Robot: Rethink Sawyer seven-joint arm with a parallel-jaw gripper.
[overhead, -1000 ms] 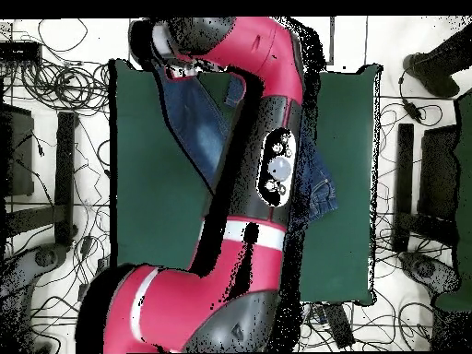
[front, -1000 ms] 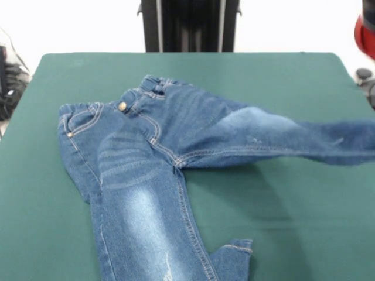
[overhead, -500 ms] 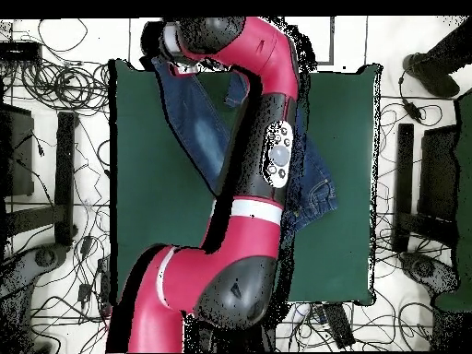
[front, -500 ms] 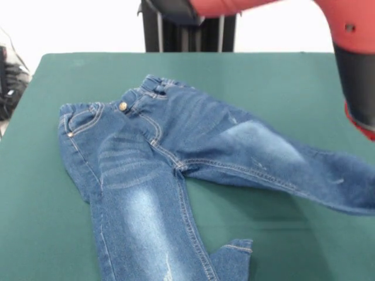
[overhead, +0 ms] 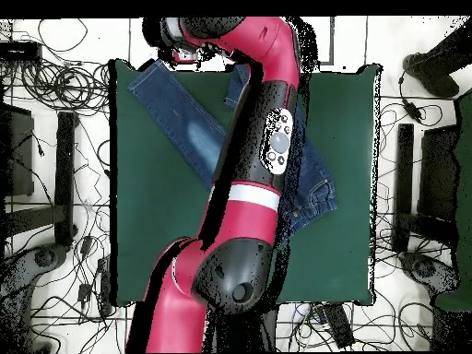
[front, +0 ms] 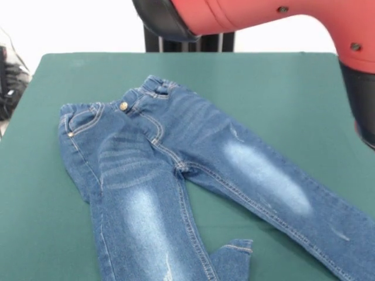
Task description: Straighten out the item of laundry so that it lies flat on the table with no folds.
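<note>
Since a second ago, we are seeing the jeans leg dropping from mid-air onto the tabletop, lying outstretched now. We cannot tell the tool's state; only the arm is showing. Under it, one cuff is staying folded, needing smoothing.

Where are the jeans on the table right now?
Front view: the jeans lie left of centre on the table, waistband toward the far side, legs spreading toward the near edge.

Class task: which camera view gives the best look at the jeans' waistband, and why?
The front view: the waistband of the jeans shows unobstructed. In the overhead view the red arm covers most of it.
</note>
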